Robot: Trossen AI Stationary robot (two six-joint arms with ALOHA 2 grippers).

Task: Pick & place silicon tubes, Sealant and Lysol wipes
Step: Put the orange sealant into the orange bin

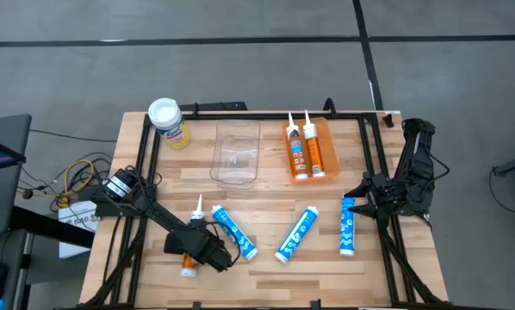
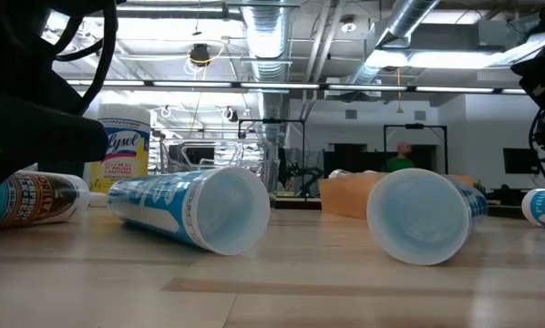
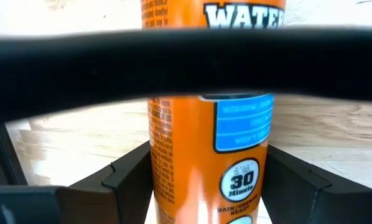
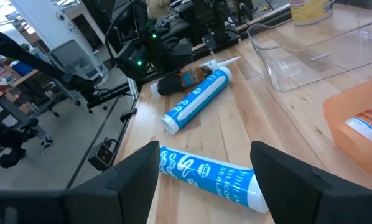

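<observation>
One orange sealant tube (image 3: 211, 186) lies between the fingers of the left hand (image 1: 197, 252) at the near left of the desk (image 1: 266, 280), and the coming move turns on that fit: in the left wrist view a dark finger (image 3: 127, 177) stands on each side of the tube's body, hard against it or nearly so, so the jaws are part-way closed around it, though I cannot tell whether the grip is firm or the tube is off the wood. Its long axis runs between the fingers, nozzle end toward the back of the desk in the high view, so a straight lift would suit it. Just beside this hand lies a blue silicone tube (image 1: 232, 231), set diagonally, and a second blue silicone tube (image 1: 296, 233) lies near the middle, slanted the other way. To the right, a third blue silicone tube (image 1: 348, 226) lies almost front to back, with the right hand (image 1: 358, 199) at its far end; in the right wrist view the fingers (image 4: 133, 171) stand open with a tube on the desk below them, holding nothing. Farther back, an orange tray (image 1: 325, 129) already carries two sealant tubes (image 1: 303, 151), well apart from the left hand across the desk's middle, with a clear plastic bin (image 1: 236, 155) beside it. Farthest, at the back left corner, the Lysol wipes (image 1: 170, 120) stand upright, nearer to the left arm.
</observation>
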